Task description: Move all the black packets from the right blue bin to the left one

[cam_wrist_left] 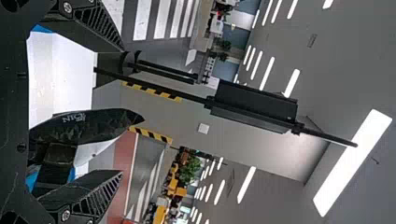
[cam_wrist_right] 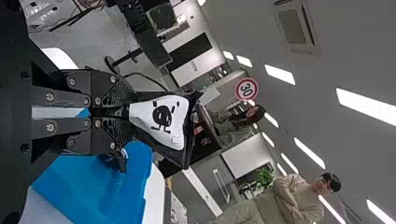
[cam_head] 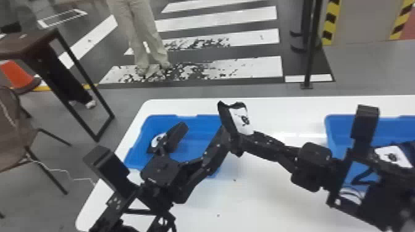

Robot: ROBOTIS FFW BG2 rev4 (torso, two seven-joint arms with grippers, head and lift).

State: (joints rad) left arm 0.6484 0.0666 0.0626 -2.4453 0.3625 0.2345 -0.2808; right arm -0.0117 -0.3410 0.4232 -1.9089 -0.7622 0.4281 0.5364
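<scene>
Over the right part of the left blue bin point(cam_head: 188, 151), my right gripper point(cam_head: 238, 143) holds up a black packet point(cam_head: 227, 115) with a white label. From the right wrist, that gripper point(cam_wrist_right: 128, 112) has its fingers closed on the packet point(cam_wrist_right: 161, 121). My left gripper point(cam_head: 199, 138) is open above the same bin. In the left wrist view, the held packet point(cam_wrist_left: 86, 126) appears between the spread fingers of the left gripper point(cam_wrist_left: 122, 109); contact cannot be told. Another packet point(cam_head: 158, 141) lies in the left bin. The right blue bin point(cam_head: 342, 123) holds a packet point(cam_head: 393, 155), partly behind the right arm.
Both bins stand on a white table point(cam_head: 262, 197), its rounded left corner near the left bin. The two arms are close together at the left bin. A chair point(cam_head: 14, 132) and a dark side table point(cam_head: 24, 43) stand left of the white table.
</scene>
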